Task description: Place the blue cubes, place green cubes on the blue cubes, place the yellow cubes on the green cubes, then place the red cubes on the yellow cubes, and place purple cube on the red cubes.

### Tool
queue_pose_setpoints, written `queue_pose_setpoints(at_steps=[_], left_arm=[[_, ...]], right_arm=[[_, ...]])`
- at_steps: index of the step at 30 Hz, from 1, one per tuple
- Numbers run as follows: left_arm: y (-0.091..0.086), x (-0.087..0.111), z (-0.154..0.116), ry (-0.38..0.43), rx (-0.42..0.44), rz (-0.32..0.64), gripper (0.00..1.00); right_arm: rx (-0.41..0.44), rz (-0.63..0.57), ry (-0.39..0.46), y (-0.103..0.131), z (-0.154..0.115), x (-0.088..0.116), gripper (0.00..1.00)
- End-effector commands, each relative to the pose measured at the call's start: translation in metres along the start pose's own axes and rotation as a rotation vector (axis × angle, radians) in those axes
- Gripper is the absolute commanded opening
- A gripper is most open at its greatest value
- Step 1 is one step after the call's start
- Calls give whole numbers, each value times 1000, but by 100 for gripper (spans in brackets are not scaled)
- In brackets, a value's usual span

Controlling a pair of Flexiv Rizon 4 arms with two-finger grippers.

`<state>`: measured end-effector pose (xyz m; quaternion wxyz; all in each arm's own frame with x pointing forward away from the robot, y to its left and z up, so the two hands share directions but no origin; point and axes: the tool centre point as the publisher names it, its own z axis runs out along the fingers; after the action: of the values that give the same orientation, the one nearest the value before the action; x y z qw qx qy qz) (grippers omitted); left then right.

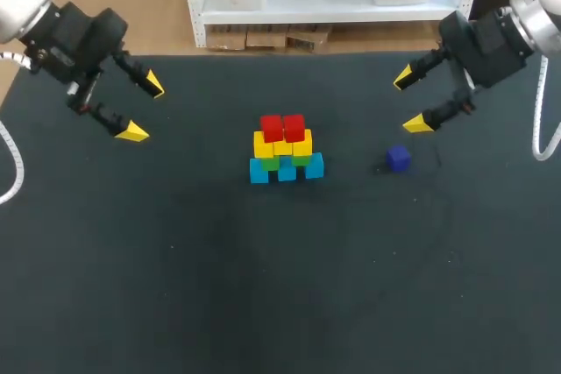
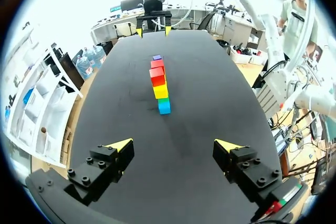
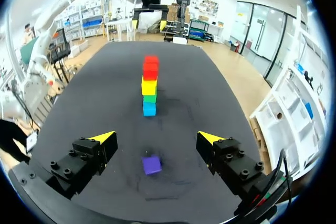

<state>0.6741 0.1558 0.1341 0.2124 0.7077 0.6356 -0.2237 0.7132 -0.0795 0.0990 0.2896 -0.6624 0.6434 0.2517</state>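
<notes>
A: Purple cube (image 3: 151, 164): where is it, and why?
B: Loose on the desk (image 1: 175, 286), just ahead of the right gripper (image 3: 156, 137), which is released, seemingly lined up to take it; beyond, red cubes (image 1: 282, 127) top the stack (image 1: 285, 155), awaiting it; left gripper (image 1: 144, 109) released, well apart.

The table (image 1: 175, 286) has a dark, matte surface. A row of three blue cubes (image 1: 287, 170) rests directly on it near the centre. A single purple cube (image 1: 399, 158) lies apart, to their right.
</notes>
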Motion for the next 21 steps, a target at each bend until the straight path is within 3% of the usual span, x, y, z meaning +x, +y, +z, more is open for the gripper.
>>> queue_pose_setpoints(at_steps=[1, 10, 21], left_arm=[[0, 0, 1, -1, -1, 2, 100], [0, 0, 1, -1, -1, 2, 100], [0, 0, 1, -1, -1, 2, 100]], right_arm=[[17, -12, 45, 3, 10, 9, 100], [-24, -124, 82, 2, 22, 48, 100], [-131, -293, 62, -4, 26, 74, 100]])
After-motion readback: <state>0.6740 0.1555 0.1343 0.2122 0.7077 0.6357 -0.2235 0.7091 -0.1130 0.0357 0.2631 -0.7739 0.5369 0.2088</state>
